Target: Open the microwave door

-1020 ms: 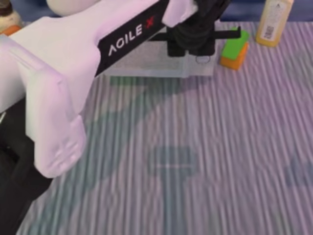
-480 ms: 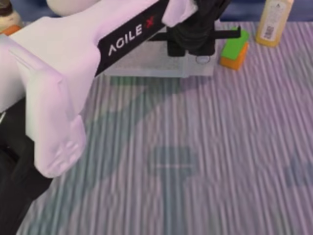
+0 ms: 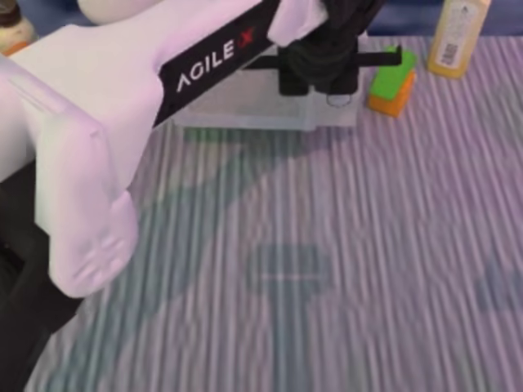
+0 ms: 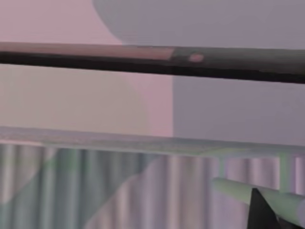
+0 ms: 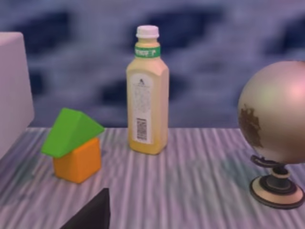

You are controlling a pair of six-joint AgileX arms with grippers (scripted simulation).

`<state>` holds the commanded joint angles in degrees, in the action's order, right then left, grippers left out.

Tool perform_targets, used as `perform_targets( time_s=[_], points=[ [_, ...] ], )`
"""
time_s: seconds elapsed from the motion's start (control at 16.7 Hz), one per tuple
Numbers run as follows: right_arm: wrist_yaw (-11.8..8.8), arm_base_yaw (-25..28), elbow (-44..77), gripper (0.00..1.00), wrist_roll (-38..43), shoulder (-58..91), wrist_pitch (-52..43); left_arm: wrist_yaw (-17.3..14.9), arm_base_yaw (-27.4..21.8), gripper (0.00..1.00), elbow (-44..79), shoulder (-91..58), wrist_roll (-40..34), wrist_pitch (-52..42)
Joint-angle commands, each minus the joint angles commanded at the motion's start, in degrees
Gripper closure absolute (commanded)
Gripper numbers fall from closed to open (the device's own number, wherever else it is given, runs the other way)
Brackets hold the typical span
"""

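A ribbed grey-lilac table [image 3: 343,269] is filling the near ground of the top view. My left arm [image 3: 90,139], lettered "AGILE X", is reaching across it to the microwave [image 3: 245,110] at the far edge, its left gripper [image 3: 323,69] sitting at the microwave door [image 3: 237,114]; whether its fingers are parted I cannot tell. Against half a second ago the arm is lying slightly farther left. Beyond are standing a green-topped orange block [image 3: 392,82] and a labelled yellow bottle [image 3: 458,37], its writing unreadable.
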<state>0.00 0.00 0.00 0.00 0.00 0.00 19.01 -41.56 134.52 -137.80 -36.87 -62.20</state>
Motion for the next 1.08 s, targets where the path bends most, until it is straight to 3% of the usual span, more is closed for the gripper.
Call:
perform_targets(
  time_s=[1.08],
  points=[
    [0.0, 0.0, 0.0, 0.00, 0.0, 0.0, 0.0, -0.2, 0.2, 1.00, -3.0, 1.3, 1.0, 1.4]
  ],
)
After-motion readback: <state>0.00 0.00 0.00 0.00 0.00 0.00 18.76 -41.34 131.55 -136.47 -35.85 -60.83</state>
